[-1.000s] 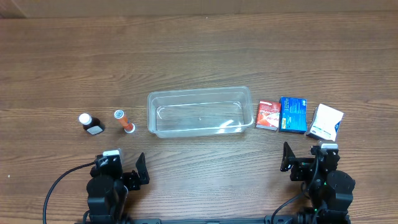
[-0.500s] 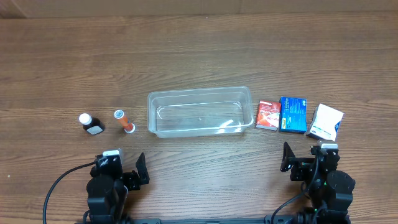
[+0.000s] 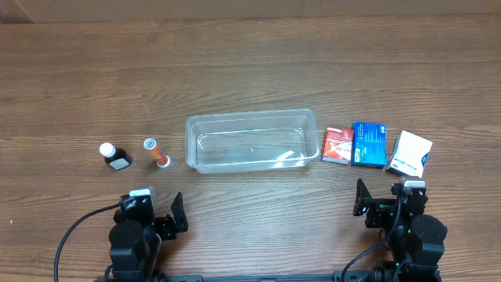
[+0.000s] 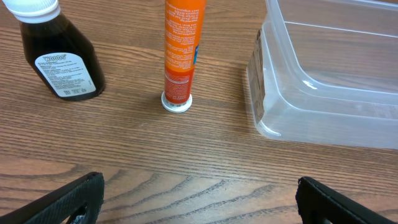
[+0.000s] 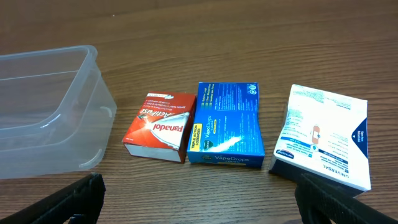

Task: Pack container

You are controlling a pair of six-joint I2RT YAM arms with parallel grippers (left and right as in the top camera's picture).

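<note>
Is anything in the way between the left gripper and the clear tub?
Nothing visible. Only bare table lies between the open left gripper and the container; the orange tube and brown bottle stand off to its left.

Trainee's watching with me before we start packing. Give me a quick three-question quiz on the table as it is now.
1. True or false: the container already holds an item.
2. Fill in: the box nearest the container's right end is ___.
3. Which item stands nearest the container's left end? A) orange tube B) dark bottle C) white box

Key: 1 false; 2 red, the red box; 3 A.
</note>
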